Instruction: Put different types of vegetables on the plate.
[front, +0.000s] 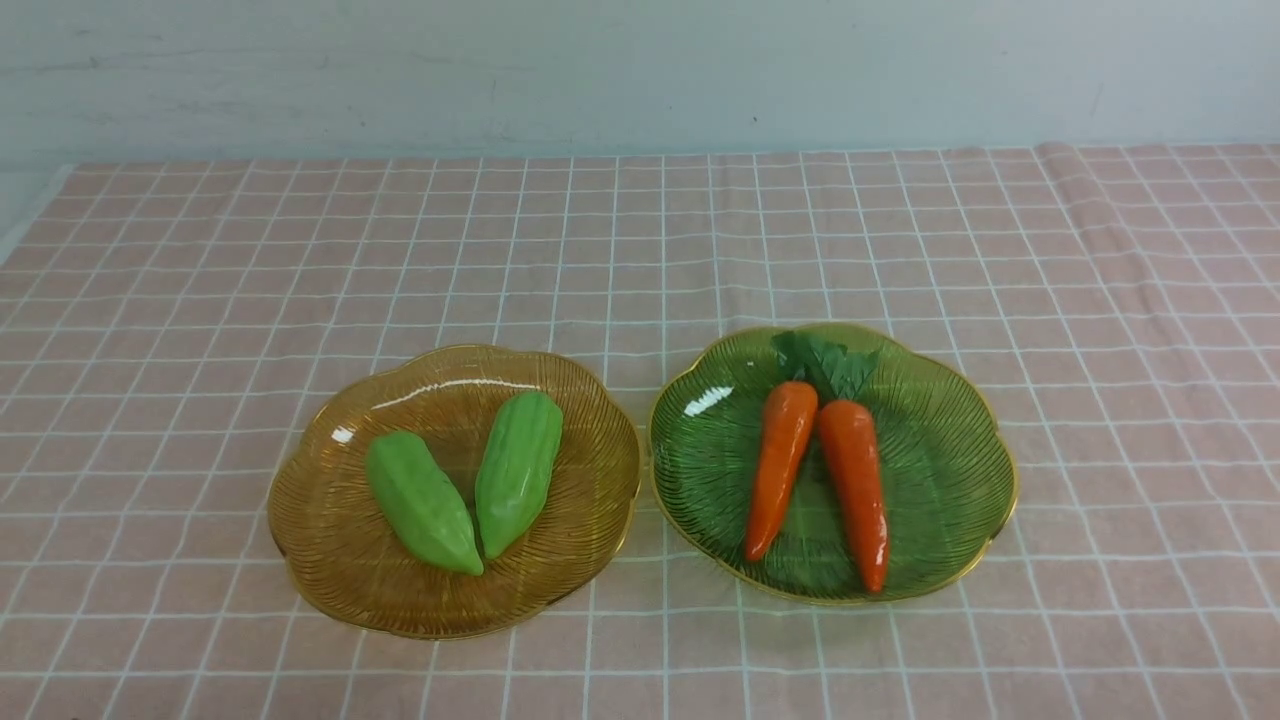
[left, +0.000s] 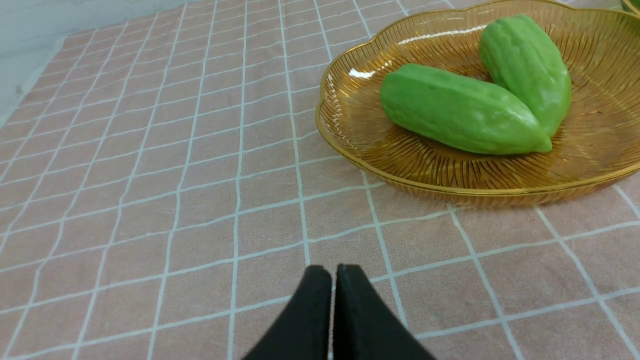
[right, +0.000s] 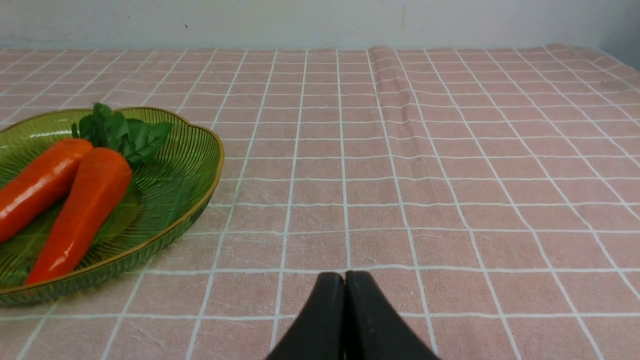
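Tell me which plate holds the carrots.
The green plate, on the robot's right, holds both carrots. The amber plate on the left holds two green gourds instead.

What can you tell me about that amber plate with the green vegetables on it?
The amber plate looks like clear, golden-brown glass or plastic, with fine ribs radiating across it and a wavy, scalloped rim. It sits flat on the pink checked tablecloth, on the robot's left, close beside a green plate. Two light green gourds lie inside, their near tips meeting in a V. Nothing else touches it.

The amber plate (left: 350, 150) and green plate (right: 200, 165) run past their wrist views' edges.
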